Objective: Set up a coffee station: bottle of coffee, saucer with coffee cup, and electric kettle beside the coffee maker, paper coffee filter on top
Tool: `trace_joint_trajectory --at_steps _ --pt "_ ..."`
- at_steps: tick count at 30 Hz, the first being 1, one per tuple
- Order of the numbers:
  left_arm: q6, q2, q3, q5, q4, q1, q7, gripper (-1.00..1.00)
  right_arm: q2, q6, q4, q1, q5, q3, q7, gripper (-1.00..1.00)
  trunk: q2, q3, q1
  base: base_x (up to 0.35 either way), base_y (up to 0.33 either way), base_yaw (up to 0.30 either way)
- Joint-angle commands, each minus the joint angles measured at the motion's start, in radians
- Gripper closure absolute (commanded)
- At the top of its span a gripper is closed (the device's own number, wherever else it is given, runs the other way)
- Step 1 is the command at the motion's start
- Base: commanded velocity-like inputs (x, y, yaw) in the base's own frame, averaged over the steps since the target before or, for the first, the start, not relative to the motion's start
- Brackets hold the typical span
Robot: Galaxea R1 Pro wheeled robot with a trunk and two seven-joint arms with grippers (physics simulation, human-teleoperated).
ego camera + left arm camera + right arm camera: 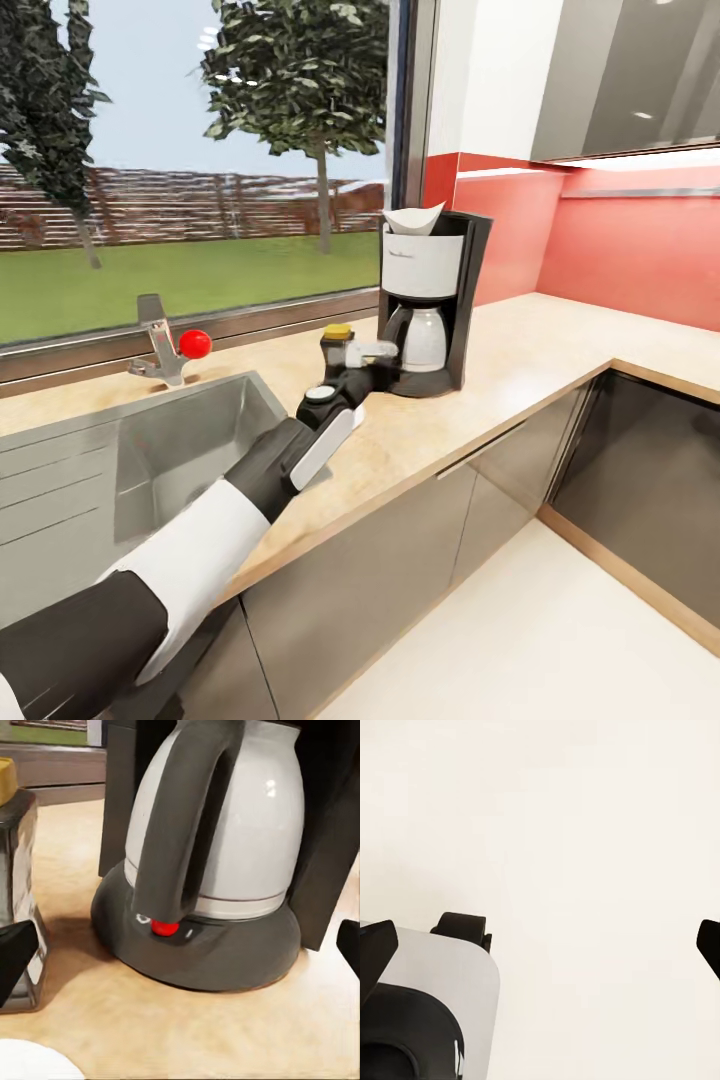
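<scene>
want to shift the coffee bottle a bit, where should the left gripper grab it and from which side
Grip the coffee bottle around its clear glass body, below the yellow cap. It stands upright on the countertop, so a level sideways grasp suits it. Come from the sink side, where the left gripper already is: the coffee maker blocks the other side.

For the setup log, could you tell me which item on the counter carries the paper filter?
The coffee maker, with the white filter on top; the yellow-capped bottle beside it has none.
</scene>
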Motion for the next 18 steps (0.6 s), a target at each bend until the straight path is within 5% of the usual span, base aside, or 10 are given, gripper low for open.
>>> trace_joint_trajectory --at_steps 1,6,9,12,14,18 --pt "0.003 0.000 -0.002 0.009 -0.009 0.007 -0.009 -1.00 0.000 -0.003 0.001 -0.001 0.005 0.000 0.001 -1.00 0.000 -0.001 0.000 0.000 0.000 0.000" --pt "0.002 0.000 -0.010 0.009 -0.053 0.065 -0.178 -1.00 -0.001 -0.003 0.000 0.000 0.005 0.000 0.001 -1.00 0.000 -0.001 0.000 0.000 0.000 0.000" --pt "0.001 0.000 -0.046 0.009 -0.057 0.075 -0.252 -1.00 -0.001 -0.003 0.001 -0.001 0.005 0.000 0.001 -1.00 0.000 -0.001 0.000 0.000 0.000 0.000" --pt "-0.002 0.000 -0.107 0.009 -0.071 0.080 -0.320 -1.00 0.000 -0.003 0.001 -0.001 0.005 0.000 0.001 -1.00 0.000 -0.001 0.000 0.000 0.000 0.000" --pt "-0.004 0.000 -0.179 0.010 -0.115 0.115 -0.405 -1.00 -0.001 -0.003 0.000 -0.001 0.005 0.000 0.001 -1.00 0.000 -0.001 0.000 0.000 0.000 0.000" --pt "-0.008 0.000 -0.253 0.010 -0.137 0.164 -0.474 -1.00 -0.001 -0.004 0.000 -0.001 0.005 0.000 0.001 -1.00 0.000 -0.001 0.000 0.000 0.000 0.000"
